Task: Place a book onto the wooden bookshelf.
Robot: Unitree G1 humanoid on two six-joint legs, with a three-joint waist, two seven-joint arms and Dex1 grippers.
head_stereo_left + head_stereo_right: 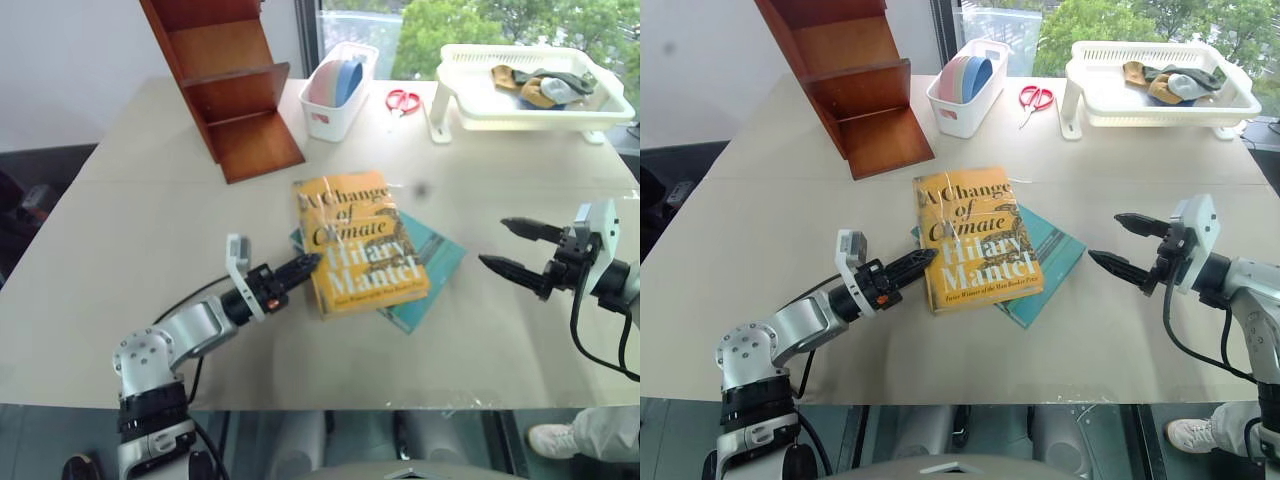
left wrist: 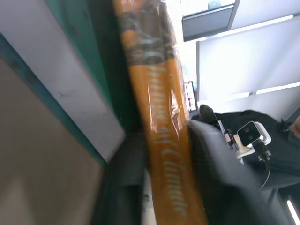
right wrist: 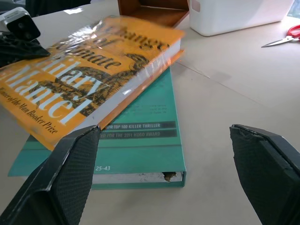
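Note:
The book (image 1: pixel 360 240), a thick yellow-orange hardcover, lies at the table's middle on top of a teal-blue book (image 1: pixel 437 262). My left gripper (image 1: pixel 308 265) is at its left edge, shut on the book. In the left wrist view the orange spine (image 2: pixel 159 117) sits between the two black fingers (image 2: pixel 215 173). My right gripper (image 1: pixel 515 250) hovers open to the right of both books, apart from them, and in the right wrist view it faces the book (image 3: pixel 84 79). The wooden bookshelf (image 1: pixel 225 85) stands at the far left of the table.
A white bin (image 1: pixel 338 90) with coloured plates stands beside the bookshelf. Red scissors (image 1: pixel 403 100) lie to its right. A white tray (image 1: pixel 520 118) holding cloth items sits at the far right corner.

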